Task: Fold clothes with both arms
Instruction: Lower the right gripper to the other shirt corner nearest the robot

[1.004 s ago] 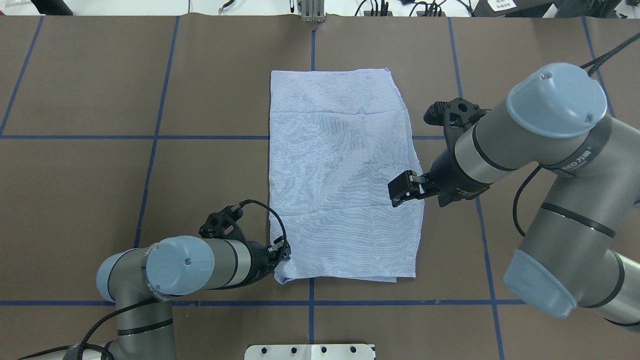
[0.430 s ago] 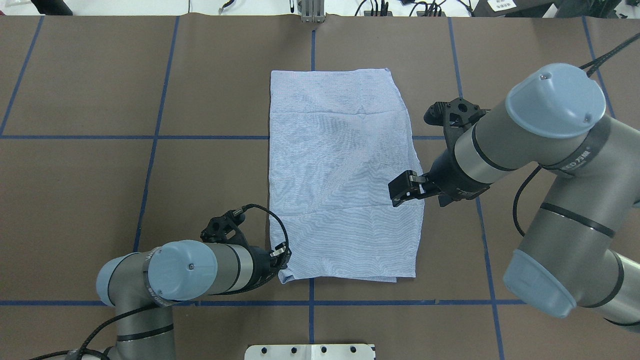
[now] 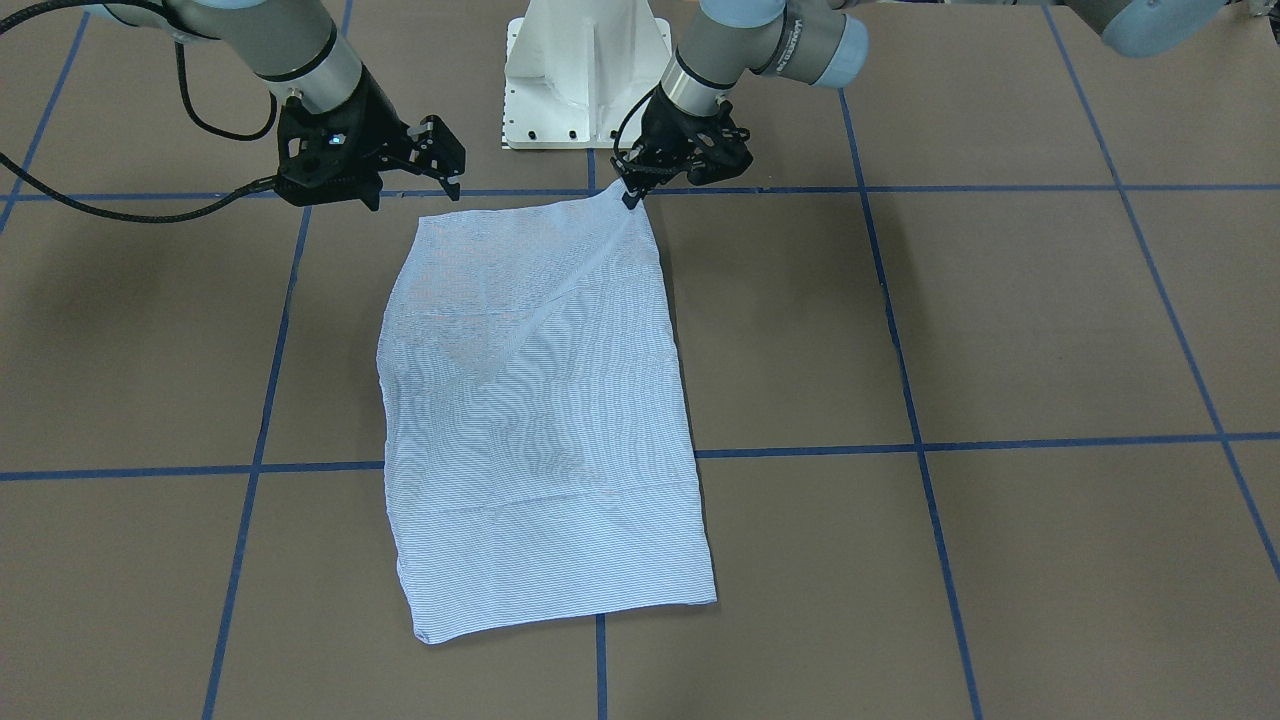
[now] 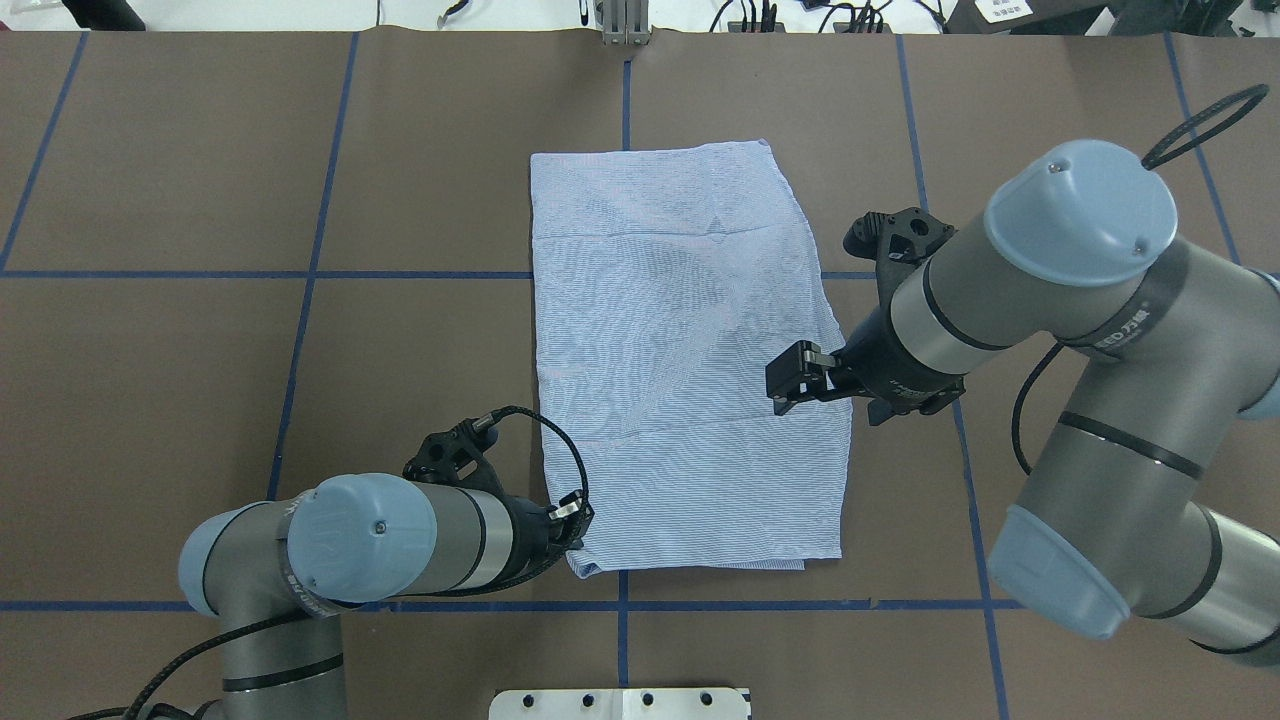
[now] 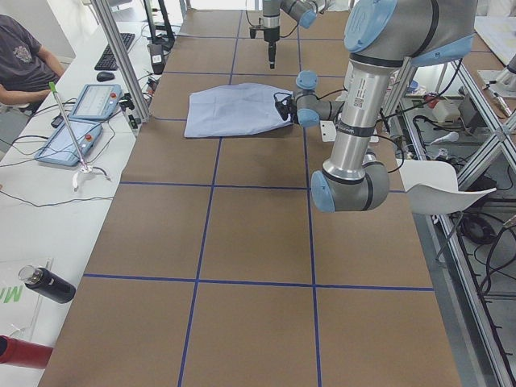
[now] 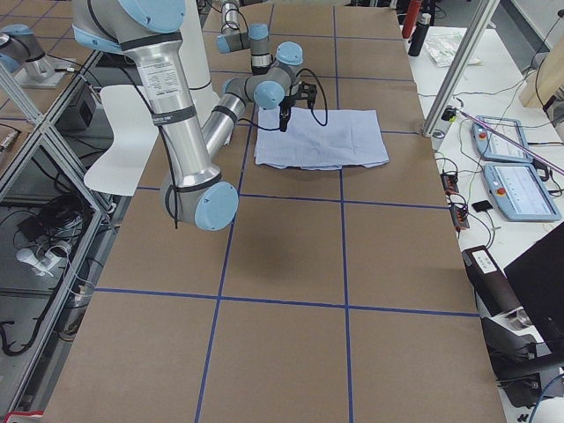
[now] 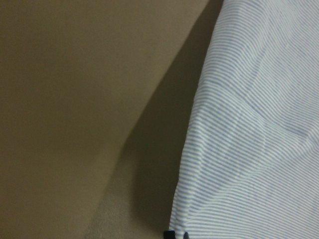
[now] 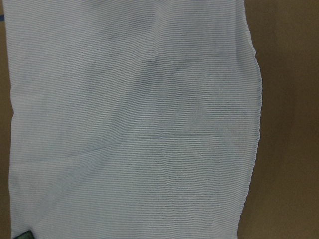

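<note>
The light blue striped shirt [image 4: 680,350] lies folded into a long rectangle on the brown table, also seen in the front view [image 3: 540,420]. My left gripper [image 4: 578,518] is shut on its near-left corner; from the front that corner is drawn up into a small peak at the left gripper [image 3: 630,195]. The left wrist view shows the shirt [image 7: 249,124] partly lifted off the table with a shadow under it. My right gripper [image 4: 790,385] hovers open above the shirt's right edge, clear of the cloth [image 3: 450,160]. Flat shirt [image 8: 134,124] fills most of the right wrist view.
The white pedestal base [image 4: 620,703] stands just in front of the shirt's near edge. Blue tape lines [image 4: 310,270] cross the brown table cover. Beside the table's far side sit a person [image 5: 24,64], control tablets [image 5: 89,101] and a dark bottle [image 5: 48,284].
My left gripper has pulled the near-left corner slightly right and toward the base, and the whole shirt has skewed a little. My right gripper has drifted slightly left over the shirt.
</note>
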Motion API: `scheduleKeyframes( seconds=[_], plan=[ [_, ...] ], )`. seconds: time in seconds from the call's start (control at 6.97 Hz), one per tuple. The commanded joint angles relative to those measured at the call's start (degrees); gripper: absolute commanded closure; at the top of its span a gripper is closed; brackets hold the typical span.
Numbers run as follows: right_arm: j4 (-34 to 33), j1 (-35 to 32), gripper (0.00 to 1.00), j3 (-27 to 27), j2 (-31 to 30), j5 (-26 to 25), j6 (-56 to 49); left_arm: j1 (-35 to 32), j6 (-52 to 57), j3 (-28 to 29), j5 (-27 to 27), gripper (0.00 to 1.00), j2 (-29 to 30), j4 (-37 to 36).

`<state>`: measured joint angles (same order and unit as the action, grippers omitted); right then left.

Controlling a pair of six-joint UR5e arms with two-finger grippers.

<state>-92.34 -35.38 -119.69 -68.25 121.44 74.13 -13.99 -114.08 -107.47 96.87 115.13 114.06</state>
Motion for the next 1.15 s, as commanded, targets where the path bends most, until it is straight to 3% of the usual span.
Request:
scheduleKeyframes(
  seconds=[0.0, 0.29, 0.72, 1.0],
  plan=[
    [0.50, 6.69, 0.00, 1.39, 1.80, -7.14, 9.27, -0.07, 0.00, -0.99, 0.42, 1.00, 0.09, -0.77],
    [0.24, 10.94, 0.00, 4.02, 0.93, -11.04, 10.07, -0.16, 0.00, -0.81, 0.42, 1.00, 0.09, -0.77],
    [0.32, 12.87, 0.00, 5.69, -2.32, -11.05, 11.73, -0.07, 0.00, -0.64, 0.42, 1.00, 0.09, -0.77],
    [0.67, 13.93, 0.00, 8.76, -1.36, -11.05, 19.95, -0.07, 0.00, -0.55, 0.33, 1.00, 0.09, -0.68]
  ],
)
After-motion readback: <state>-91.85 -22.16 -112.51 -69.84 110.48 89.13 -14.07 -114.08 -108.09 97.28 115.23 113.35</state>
